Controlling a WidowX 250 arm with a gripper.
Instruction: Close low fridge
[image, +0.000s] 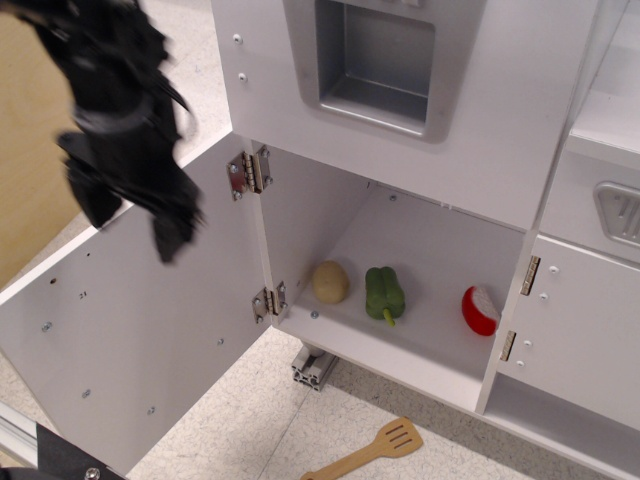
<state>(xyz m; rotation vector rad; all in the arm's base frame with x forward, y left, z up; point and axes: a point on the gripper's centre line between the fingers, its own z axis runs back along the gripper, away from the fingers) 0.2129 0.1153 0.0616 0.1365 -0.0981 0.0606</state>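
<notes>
Speckled pale floor (240, 440), tan panel (30, 150) at left, perhaps wood, under even light
</notes>
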